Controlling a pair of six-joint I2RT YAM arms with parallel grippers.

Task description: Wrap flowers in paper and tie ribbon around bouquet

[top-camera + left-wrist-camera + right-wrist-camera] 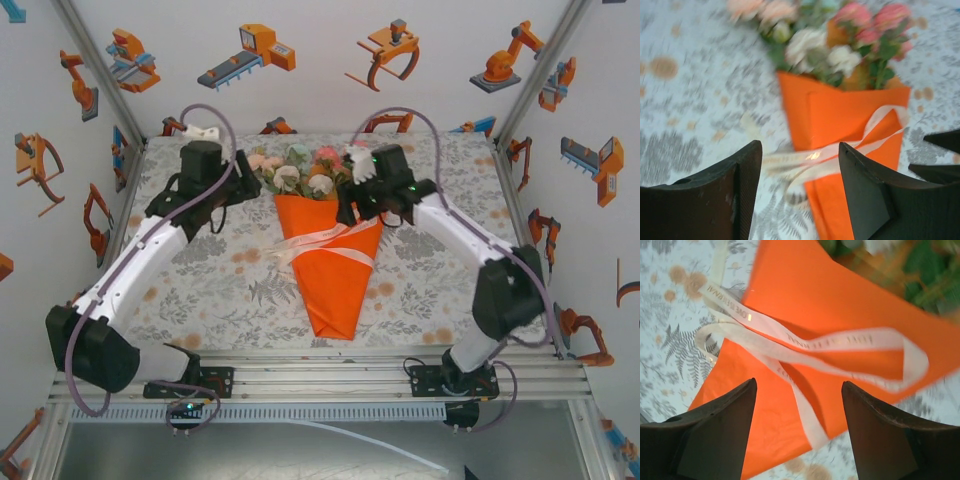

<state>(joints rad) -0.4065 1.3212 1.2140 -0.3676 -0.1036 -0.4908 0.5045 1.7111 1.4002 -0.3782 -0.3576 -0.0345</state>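
The bright-orange paper cone [335, 270] is matt and smooth, creased along its folds. The narrow cream fabric ribbon [840, 341] has a soft sheen and glinting lettering. The leaf-printed tabletop cloth [220, 280] looks matt, and the grooved silver metal rails [350, 372] are dully shiny.

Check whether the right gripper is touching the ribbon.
Apart. In the right wrist view, the right gripper has its jaws open, and the ribbon lies on the paper between them, with orange showing on both sides.

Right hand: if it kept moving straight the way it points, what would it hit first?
Most likely the ribbon, lying looped across the orange bouquet just ahead of the right hand; depth is hard to judge.
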